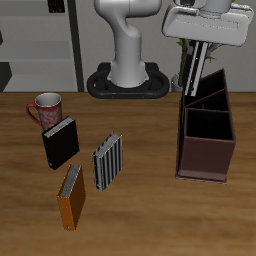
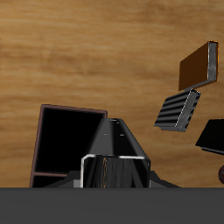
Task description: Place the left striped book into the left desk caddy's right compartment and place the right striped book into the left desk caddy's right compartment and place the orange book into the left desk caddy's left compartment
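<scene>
We note a red mug (image 1: 45, 108) far back, with the black book (image 1: 60, 143) just nearer. The orange book (image 1: 71, 197) lies closest to the front edge. The left striped book (image 1: 108, 160) stands beside it, upright on the table (image 1: 150, 215). The left desk caddy (image 1: 206, 158) stands apart from these. Above its far end the gripper (image 1: 203, 48) is clamped on the right striped book (image 1: 193, 72), held upright. We cannot tell which compartment the book's lower end is over
</scene>
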